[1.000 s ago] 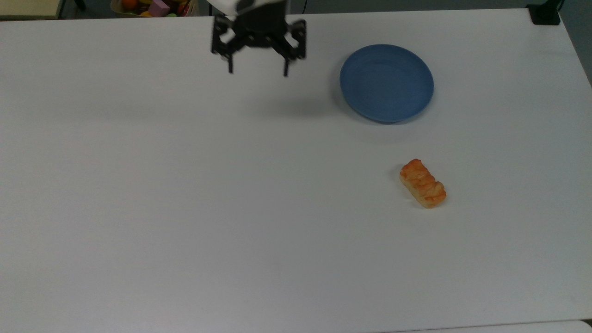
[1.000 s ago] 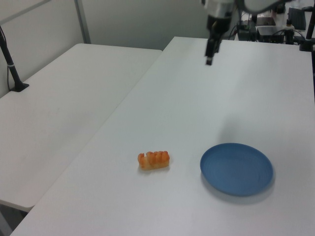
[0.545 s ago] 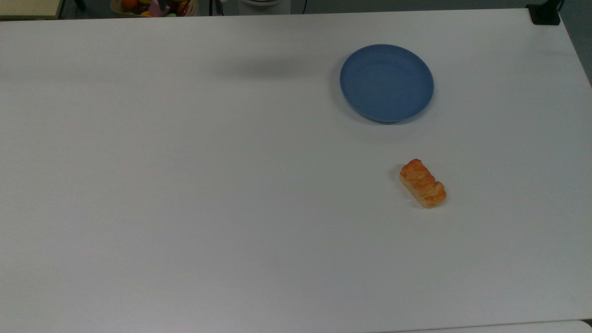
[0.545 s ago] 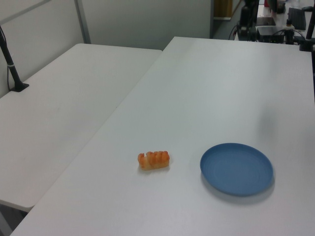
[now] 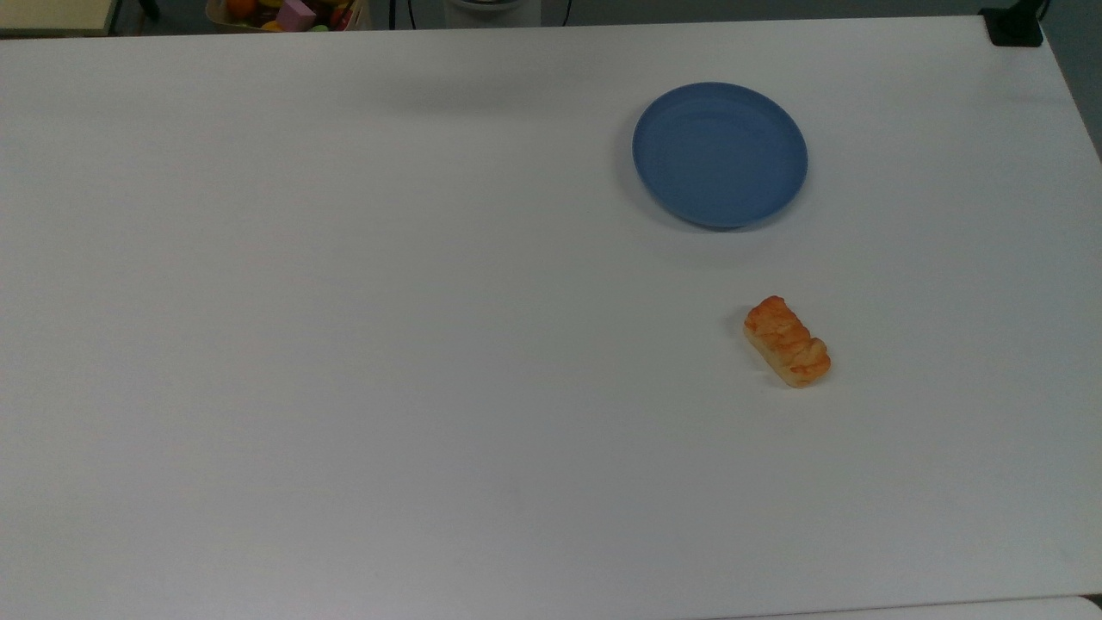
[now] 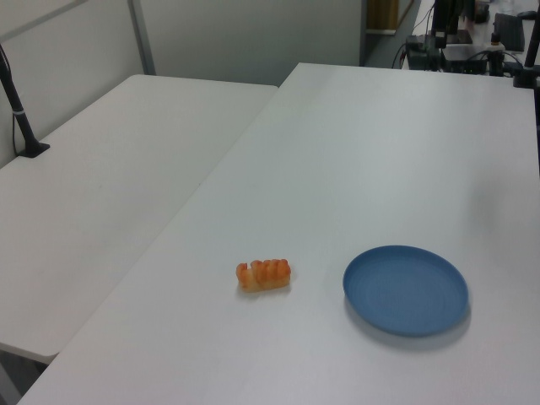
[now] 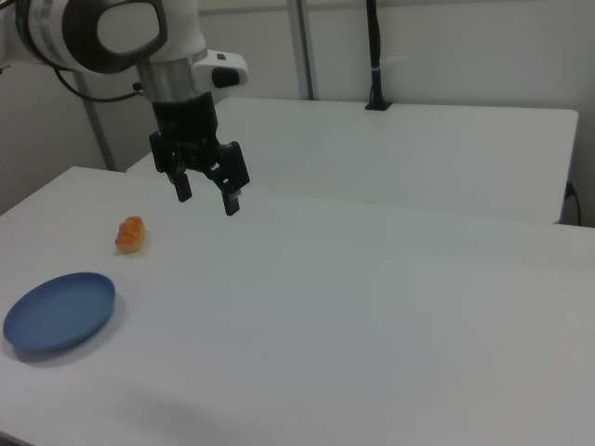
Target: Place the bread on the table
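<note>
Top view showed the bread (image 5: pixel 787 342) lying on the table (image 5: pixel 344 344) a little way from the empty blue plate (image 5: pixel 720 154), while the gripper (image 7: pixel 206 196), fingers spread and holding nothing, had drawn away, so nothing had been placed yet.

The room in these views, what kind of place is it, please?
Probably a robotics lab: a white robot arm with open black gripper hangs over a plain white table holding just a round blue plate and a small orange bun.
</note>
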You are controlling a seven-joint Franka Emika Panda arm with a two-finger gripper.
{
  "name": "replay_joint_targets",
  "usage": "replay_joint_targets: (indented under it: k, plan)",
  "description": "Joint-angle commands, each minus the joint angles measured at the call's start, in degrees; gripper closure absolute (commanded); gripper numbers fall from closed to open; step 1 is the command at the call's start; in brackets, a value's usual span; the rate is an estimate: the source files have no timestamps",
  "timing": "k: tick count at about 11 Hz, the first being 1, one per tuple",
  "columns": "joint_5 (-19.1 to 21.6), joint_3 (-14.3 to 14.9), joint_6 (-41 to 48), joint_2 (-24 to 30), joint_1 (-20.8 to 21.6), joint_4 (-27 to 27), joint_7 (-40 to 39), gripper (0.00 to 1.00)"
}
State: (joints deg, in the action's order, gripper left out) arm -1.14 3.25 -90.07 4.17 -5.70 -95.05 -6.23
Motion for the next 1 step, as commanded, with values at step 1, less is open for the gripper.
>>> replay_joint_targets:
  k: [1]
  plan:
    - [0.97, 0.18, 1.3, 0.84, -1.33, 0.39, -2.12, 0.0]
